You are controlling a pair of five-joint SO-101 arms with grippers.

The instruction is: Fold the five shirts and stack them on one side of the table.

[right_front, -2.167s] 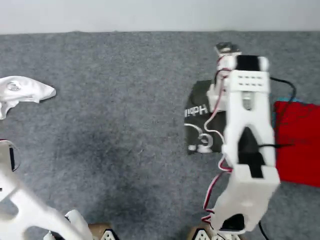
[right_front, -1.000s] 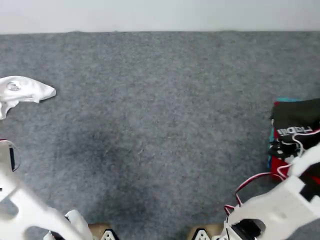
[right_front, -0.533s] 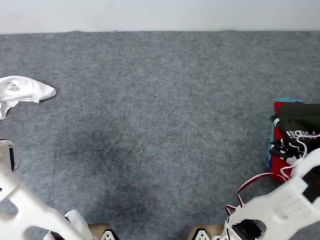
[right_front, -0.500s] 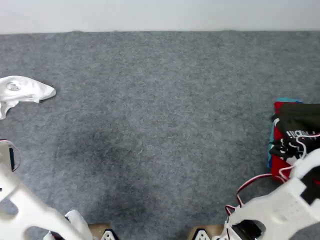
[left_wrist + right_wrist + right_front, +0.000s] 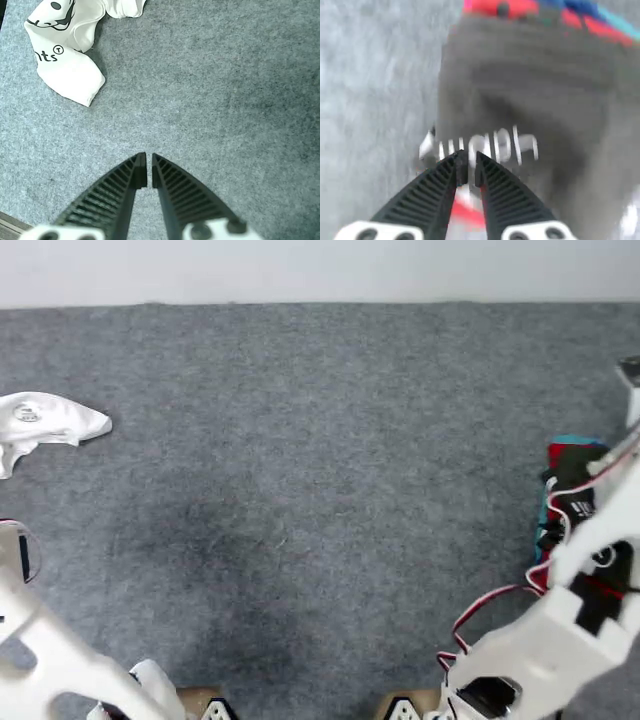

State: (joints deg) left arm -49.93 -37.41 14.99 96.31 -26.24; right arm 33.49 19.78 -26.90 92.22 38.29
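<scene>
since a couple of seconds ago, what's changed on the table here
The black shirt went from the table beside the red shirt to the right edge, on top of it, as the right arm swung that way. The right gripper is now shut just above the black shirt. The white shirt and the left arm stayed put.

Table (image 5: 320, 440) — one, its top covered from edge to edge in a grey, felt-like mat. Near the left edge lay one white shirt (image 5: 45, 422), crumpled and unfolded, bearing dark print and resting well apart from everything else. At the right edge sat one stack of folded shirts (image 5: 570, 455) — red and teal layers showed at its borders, and a dark shirt (image 5: 572, 485) with white lettering lay uppermost.
</scene>
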